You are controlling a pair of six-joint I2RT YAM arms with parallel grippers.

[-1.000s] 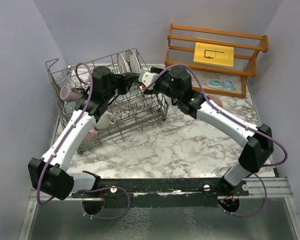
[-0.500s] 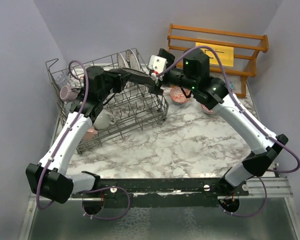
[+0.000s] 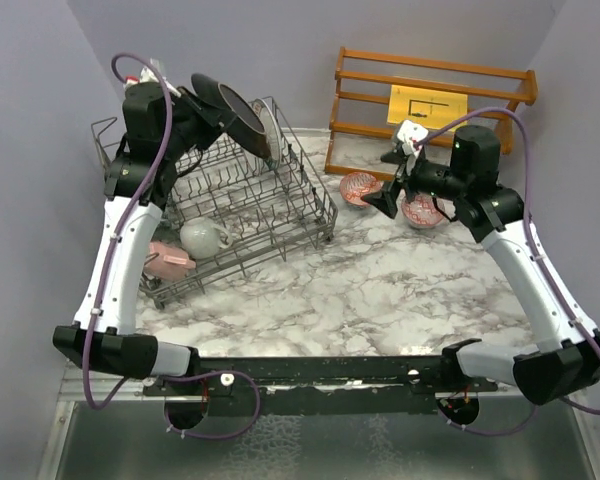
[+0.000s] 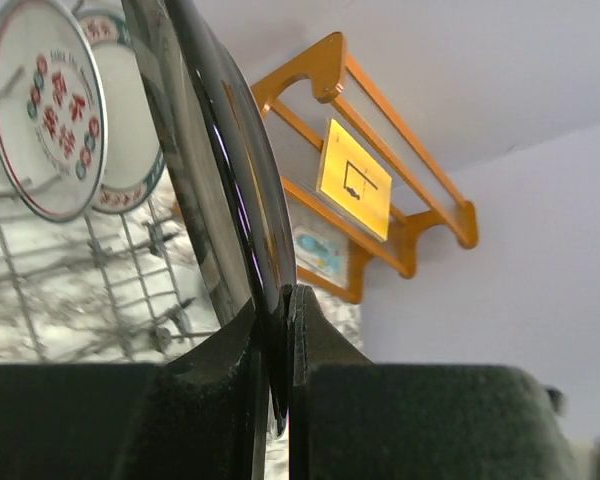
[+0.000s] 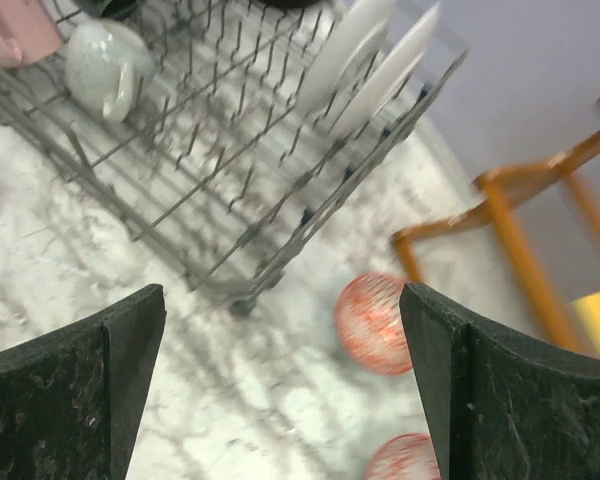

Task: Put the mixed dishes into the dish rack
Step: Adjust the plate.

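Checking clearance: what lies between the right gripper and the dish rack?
A red bowl on the marble table, beside the dish rack; clearest in the top view.

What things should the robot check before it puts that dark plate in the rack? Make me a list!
1. Left gripper pinches the dark plate by its rim: ok.
2. Plate is over the dish rack: ok.
3. Empty tines next to the standing plates: ok.
4. Right gripper is open, off to the side above a red bowl: ok.
5. Grip tight enough not to slip: cannot tell.
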